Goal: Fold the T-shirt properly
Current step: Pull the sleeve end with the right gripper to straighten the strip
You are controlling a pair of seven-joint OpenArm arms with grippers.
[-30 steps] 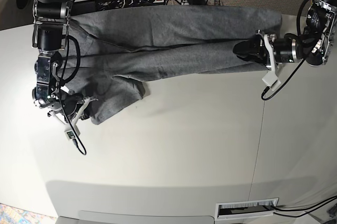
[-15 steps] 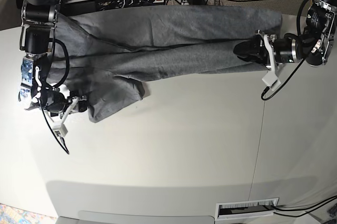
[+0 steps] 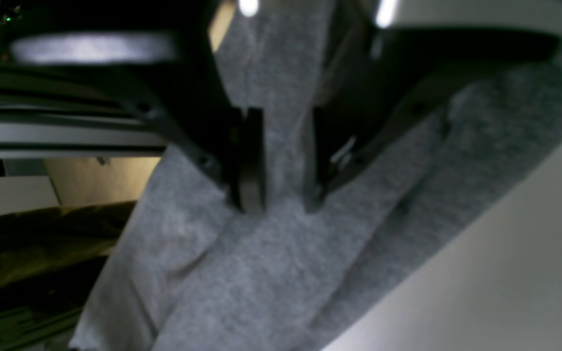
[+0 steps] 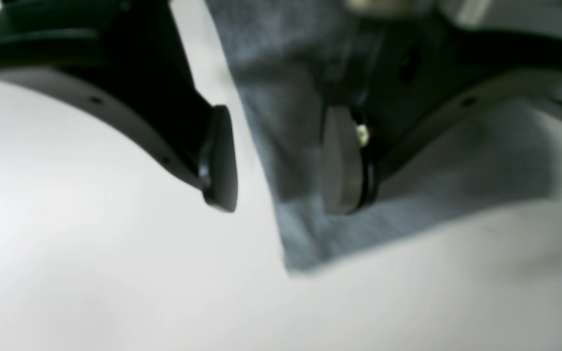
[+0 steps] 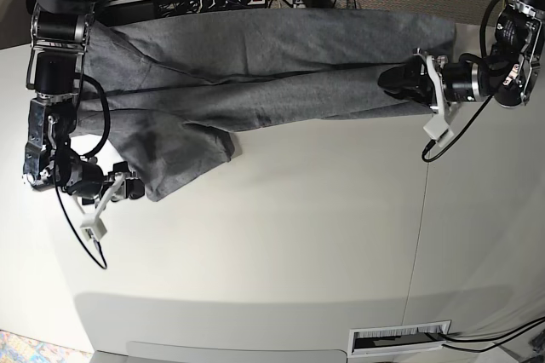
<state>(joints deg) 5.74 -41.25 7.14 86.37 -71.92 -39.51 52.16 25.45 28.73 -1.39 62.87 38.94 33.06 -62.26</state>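
At the left edge of the base view, the right gripper [image 5: 129,190] hangs spread beside the T-shirt [image 5: 281,65]; the left gripper [image 5: 398,80] pinches cloth. Regrip next, probably.

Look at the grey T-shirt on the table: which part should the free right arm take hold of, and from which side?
Probably the loose corner of the T-shirt that lies flat beside the open right gripper. Come in from the bare table side, sliding one of the fingers under that edge, since the corner sticks out with nothing on it. The left gripper already pinches the far end.
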